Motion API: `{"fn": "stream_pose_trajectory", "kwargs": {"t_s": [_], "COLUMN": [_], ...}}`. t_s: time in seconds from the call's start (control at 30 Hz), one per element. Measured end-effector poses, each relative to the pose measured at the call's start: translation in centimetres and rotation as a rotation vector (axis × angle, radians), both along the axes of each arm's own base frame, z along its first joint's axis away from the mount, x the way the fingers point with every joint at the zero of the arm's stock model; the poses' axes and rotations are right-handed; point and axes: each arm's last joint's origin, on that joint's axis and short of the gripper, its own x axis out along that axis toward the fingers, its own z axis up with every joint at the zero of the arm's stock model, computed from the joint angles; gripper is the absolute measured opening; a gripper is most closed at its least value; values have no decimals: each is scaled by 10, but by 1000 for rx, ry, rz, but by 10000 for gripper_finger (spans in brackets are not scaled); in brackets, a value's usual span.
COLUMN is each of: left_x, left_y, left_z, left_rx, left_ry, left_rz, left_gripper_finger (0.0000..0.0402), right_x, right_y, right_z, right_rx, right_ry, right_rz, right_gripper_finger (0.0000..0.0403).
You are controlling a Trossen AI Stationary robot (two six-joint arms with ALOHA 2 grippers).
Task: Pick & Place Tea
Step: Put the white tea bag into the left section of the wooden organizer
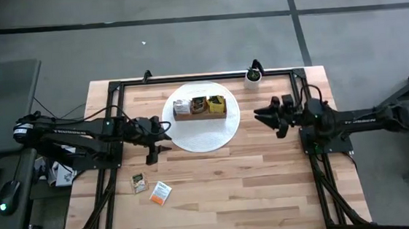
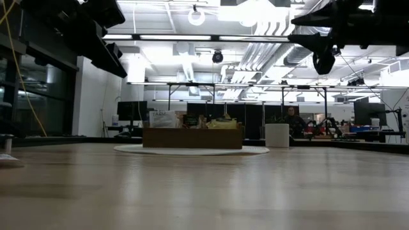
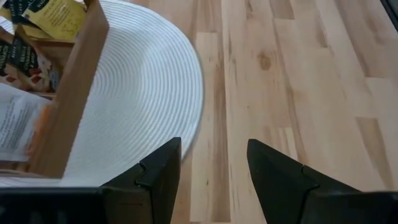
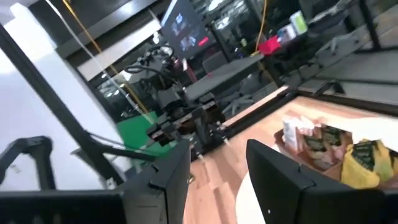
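near the left front of the bench two small flat paper tea sachets (image 1: 150, 188) lie loose, well apart from both released, empty end effectors (image 1: 157, 141) (image 1: 266, 116), so a shallow pinch may slide one away.

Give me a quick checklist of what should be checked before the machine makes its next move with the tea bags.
1. Left fingers open and empty: ok.
2. Right fingers open and empty: ok.
3. Two loose tea bags lying in plain sight on the table, nothing covering them: ok.
4. Wooden box sitting on the white mat: ok.
5. Room left in the box for more bags: cannot tell.
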Motion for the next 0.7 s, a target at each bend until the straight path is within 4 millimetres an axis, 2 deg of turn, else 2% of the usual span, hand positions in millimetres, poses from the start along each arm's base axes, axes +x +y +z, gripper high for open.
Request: {"fn": "stream_pose_trajectory", "kwargs": {"t_s": [0.17,0.3,0.43,0.7], "left_x": [0,0,-1,-1], "left_y": [0,0,0,0], "left_z": [0,0,-1,-1], "left_rx": [8,16,17,17], "left_ry": [1,2,8,9], "left_rz": [-3,-2,-2,-3], "left_gripper_finger": [183,183,183,183], "right_x": [-3,-13,-24,-42], "right_y": [8,9,9,10], "right_z": [-13,-23,-22,-15], "right_rx": [9,22,11,-38], "right_ry": [-16,-107,-212,-307], "right_rz": [-62,-116,-127,-146], "right_gripper_finger": [153,153,153,153]}}
